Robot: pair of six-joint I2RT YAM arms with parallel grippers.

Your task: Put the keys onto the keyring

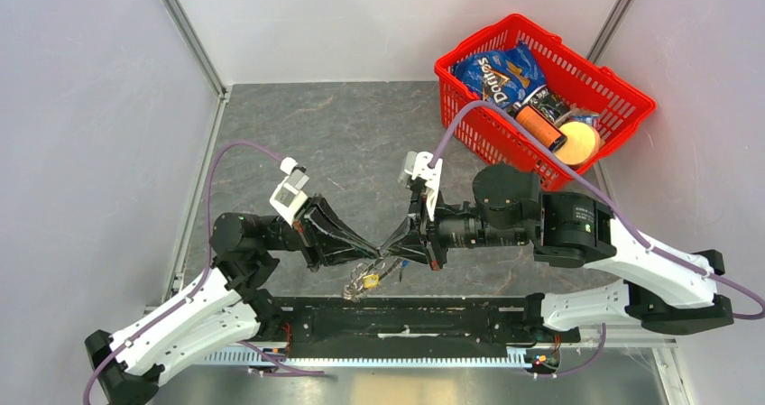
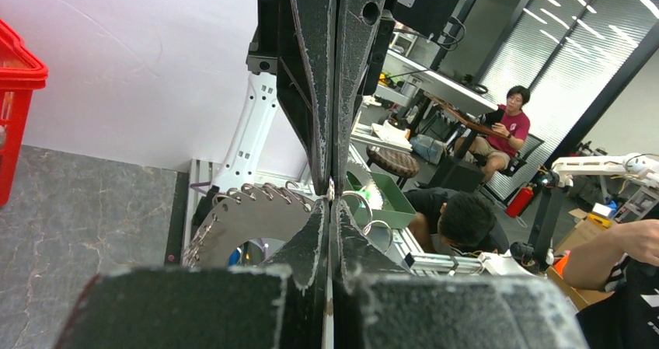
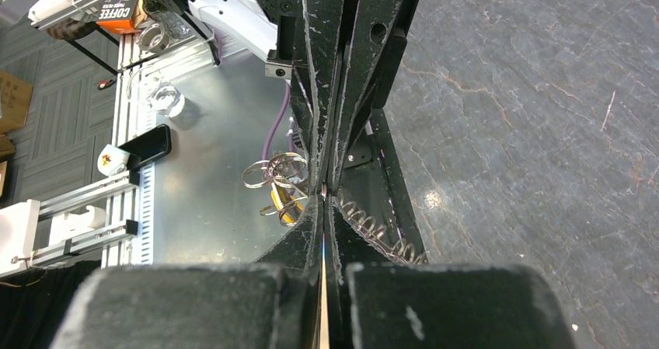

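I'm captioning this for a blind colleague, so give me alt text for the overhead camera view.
Two robot arms meet tip to tip above the near edge of the table, the left hand and right hand both pinched shut on the keyring, a yellow key dangling below. A red basket holding a Doritos bag sits at the far right corner.

Left gripper (image 2: pixel 331 209), closed, meets the closed right gripper (image 2: pixel 332 170) tip to tip, the toothed keyring (image 2: pixel 249 218) at their tips.
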